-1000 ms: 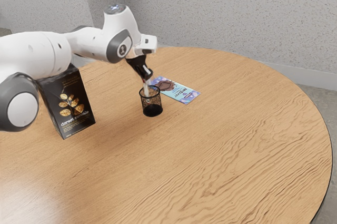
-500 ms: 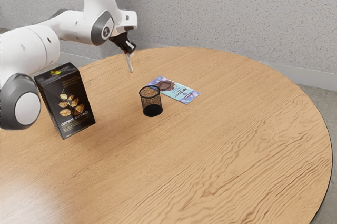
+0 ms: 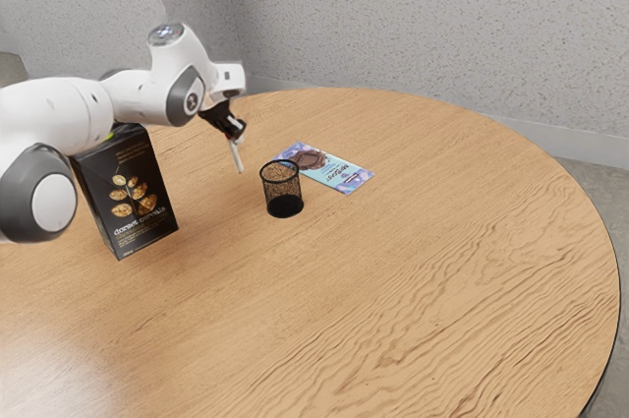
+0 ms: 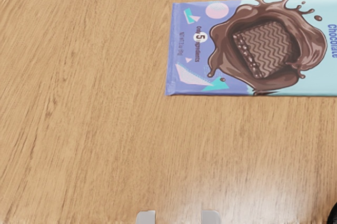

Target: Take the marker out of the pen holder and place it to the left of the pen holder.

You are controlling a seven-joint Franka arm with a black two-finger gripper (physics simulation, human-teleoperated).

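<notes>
The marker's (image 3: 237,156) upper end is hidden in the gripper (image 3: 234,135). The arm (image 3: 59,108) runs off the exterior view's left edge and hides an upper corner of the dorset cereals box (image 3: 147,216) — its small print is too tiny to read. The wrist view's edges cut off the chocolate packet (image 4: 210,50) and mesh pen holder (image 4: 334,217) — just a dark sliver.

1 marker (image 3: 237,156), 1 pen holder (image 3: 284,206), 1 box (image 3: 131,200), 1 packet (image 3: 339,172), 1 table (image 3: 393,290).

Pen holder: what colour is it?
The pen holder is black mesh, clearest in the exterior view.
</notes>
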